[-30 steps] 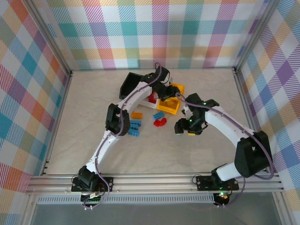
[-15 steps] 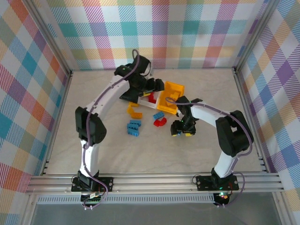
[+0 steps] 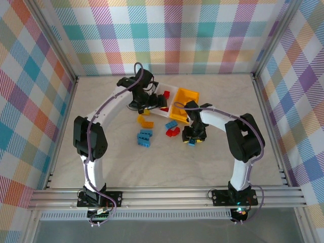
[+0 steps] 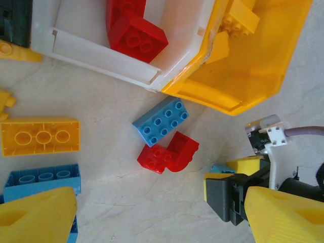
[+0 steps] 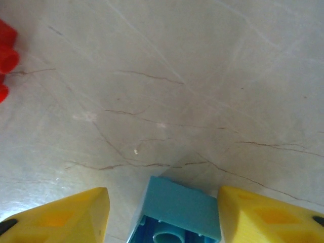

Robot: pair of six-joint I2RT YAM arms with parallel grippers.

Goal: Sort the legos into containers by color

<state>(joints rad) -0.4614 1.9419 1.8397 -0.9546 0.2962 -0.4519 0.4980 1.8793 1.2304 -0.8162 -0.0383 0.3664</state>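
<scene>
Right claw (image 5: 162, 195) straddles blue lego (image 5: 177, 210); left claw (image 4: 159, 200) wide open, empty.

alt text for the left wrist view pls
Looking down at a white bin holding red bricks, next to an orange-yellow bin with a yellow brick inside. On the table below lie a blue brick, a red curved brick, an orange-yellow brick and a second blue brick.

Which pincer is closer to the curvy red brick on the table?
Right. The right pincer is down at the table just right of the curved red brick, straddling a blue brick. The left pincer hangs farther back, by the white bin.
</scene>
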